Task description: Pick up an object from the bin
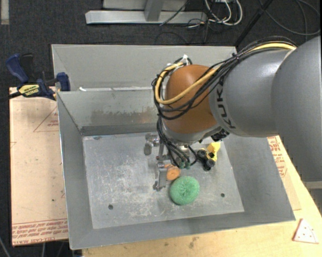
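Green round ball (184, 190) and small orange piece (173, 173) beside the hand (161, 178), grip unclear

Grey metal bin (100, 196): green ball (184, 190), sm. orange bit (173, 173), yellow/blk item (210, 152).

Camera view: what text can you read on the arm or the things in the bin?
"KUK" on the arm, on its grey casing; cables hide the rest of the word.
No text readable on the green ball, orange piece or yellow-black thing.

A robotics lab: KUKA arm (265, 90) over a grey metal bin (127, 205).
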Tool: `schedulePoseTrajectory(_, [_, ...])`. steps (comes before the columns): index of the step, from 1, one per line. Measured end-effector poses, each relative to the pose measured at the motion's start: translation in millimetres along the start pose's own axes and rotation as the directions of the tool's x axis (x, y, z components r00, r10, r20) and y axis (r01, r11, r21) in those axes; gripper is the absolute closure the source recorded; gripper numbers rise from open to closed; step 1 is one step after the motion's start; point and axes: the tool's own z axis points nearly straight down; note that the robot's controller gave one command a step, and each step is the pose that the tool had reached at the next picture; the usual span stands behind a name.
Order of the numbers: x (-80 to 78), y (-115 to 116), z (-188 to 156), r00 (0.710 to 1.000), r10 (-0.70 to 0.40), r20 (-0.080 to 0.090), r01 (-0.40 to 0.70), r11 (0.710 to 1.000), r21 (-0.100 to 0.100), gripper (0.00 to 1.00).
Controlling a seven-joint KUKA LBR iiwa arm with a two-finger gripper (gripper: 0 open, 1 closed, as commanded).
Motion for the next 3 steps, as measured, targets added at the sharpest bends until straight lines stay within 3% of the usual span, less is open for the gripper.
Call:
schedulePoseTrajectory(1, [-1.7,-0.4,-4.7,1.0,0.002,0.007,-0.002,1.0,-0.001,0.0])
schedulePoseTrajectory(2, [15.3,-24.5,-2.7,0.992,-0.122,0.01,0.122,0.993,-0.002,0.0])
schedulePoseTrajectory(3, [15.5,-58.6,6.5,0.982,-0.189,0.006,0.189,0.982,0.003,0.0])
